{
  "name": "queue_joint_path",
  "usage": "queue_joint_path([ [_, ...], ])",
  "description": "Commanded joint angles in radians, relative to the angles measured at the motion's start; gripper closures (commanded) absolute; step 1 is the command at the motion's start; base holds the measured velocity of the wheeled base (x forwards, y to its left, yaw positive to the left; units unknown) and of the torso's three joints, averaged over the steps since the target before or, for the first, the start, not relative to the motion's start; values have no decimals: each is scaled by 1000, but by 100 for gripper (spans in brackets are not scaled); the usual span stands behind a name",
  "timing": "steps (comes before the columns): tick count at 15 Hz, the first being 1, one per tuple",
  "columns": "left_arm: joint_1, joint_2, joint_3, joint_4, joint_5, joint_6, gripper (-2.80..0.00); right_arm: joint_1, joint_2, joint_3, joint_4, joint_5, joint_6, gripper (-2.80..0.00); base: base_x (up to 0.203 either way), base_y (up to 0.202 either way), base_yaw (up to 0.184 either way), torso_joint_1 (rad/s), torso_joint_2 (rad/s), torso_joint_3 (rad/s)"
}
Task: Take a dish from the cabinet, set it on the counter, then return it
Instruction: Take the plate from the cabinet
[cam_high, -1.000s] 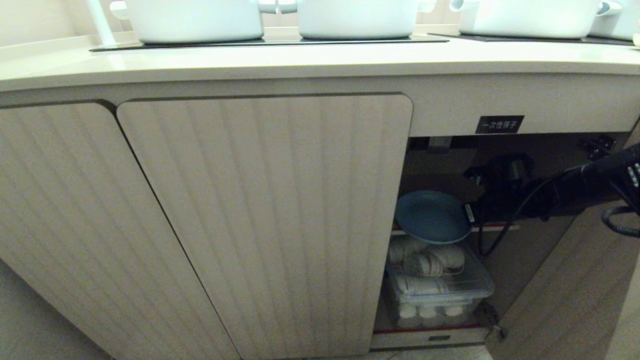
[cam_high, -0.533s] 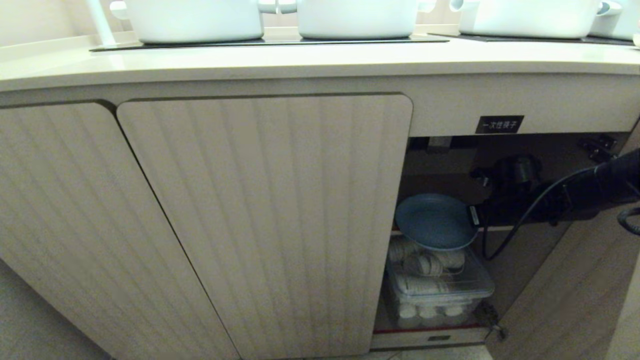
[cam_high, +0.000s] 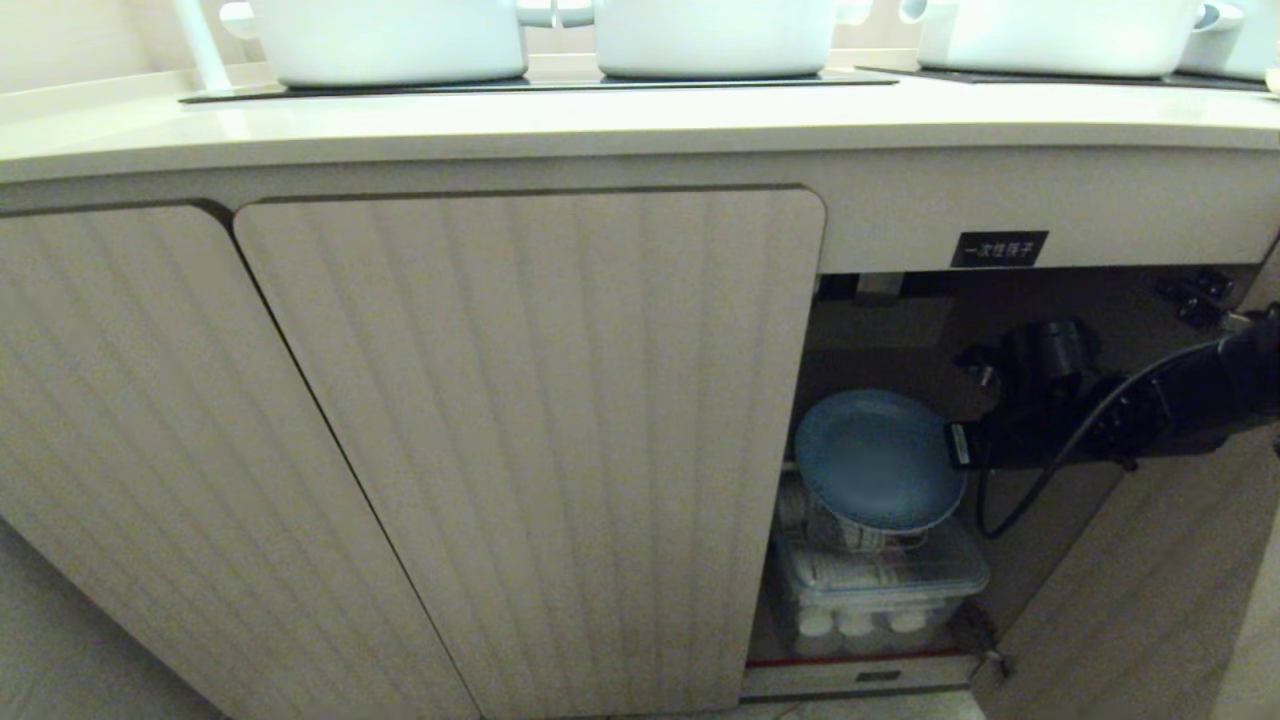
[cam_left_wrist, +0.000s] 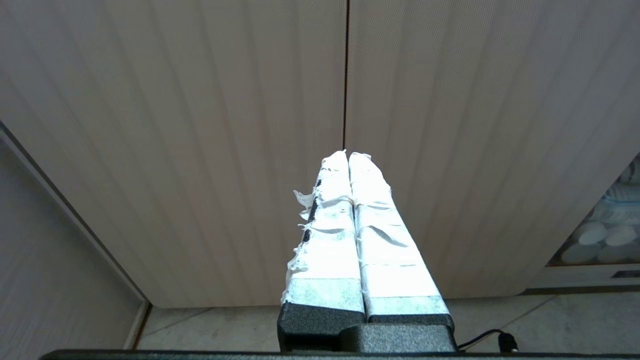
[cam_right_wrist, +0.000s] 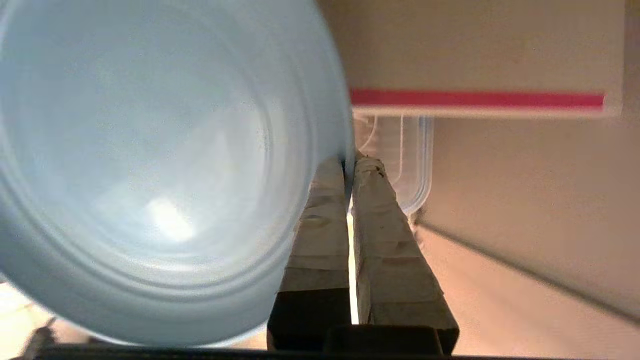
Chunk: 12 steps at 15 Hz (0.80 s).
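Note:
The light-blue dish (cam_high: 878, 460) hangs tilted in the open right bay of the cabinet (cam_high: 530, 420), in front of the inner shelf. My right gripper (cam_high: 955, 445) reaches in from the right and is shut on the dish's right rim. In the right wrist view the dish (cam_right_wrist: 150, 165) fills the frame's left, and the taped fingers of my right gripper (cam_right_wrist: 350, 162) pinch its rim. My left gripper (cam_left_wrist: 348, 155) is shut on nothing, parked low before the closed doors. The counter (cam_high: 640, 120) runs above.
White pots (cam_high: 390, 40) stand on the black cooktop panels on the counter. Under the dish a clear lidded box (cam_high: 880, 585) of white cups fills the cabinet floor. The opened door (cam_high: 1150, 600) stands at the right. A black label (cam_high: 998, 248) sits above the opening.
My right gripper has drawn the dish towards me out of the shelf and tipped it, so its face now turns more towards the head camera. The left arm has kept still.

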Motion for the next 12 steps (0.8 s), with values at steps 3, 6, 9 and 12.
queue_joint_path([
  [3, 0, 0, 0, 0, 0, 0, 0, 0, -26, 24, 5, 0, 20, 0, 0, 0, 0, 0, 0, 0],
  [6, 0, 0, 0, 0, 0, 0, 0, 0, -37, 50, 0, 0, 20, 0, 0, 0, 0, 0, 0, 0],
  [9, 0, 0, 0, 0, 2, 0, 0, 0, -37, 50, -2, 0, 20, 0, 0, 0, 0, 0, 0, 0],
  [12, 0, 0, 0, 0, 0, 0, 0, 0, -37, 63, 1, 0, 26, 0, 0, 0, 0, 0, 0, 0],
])
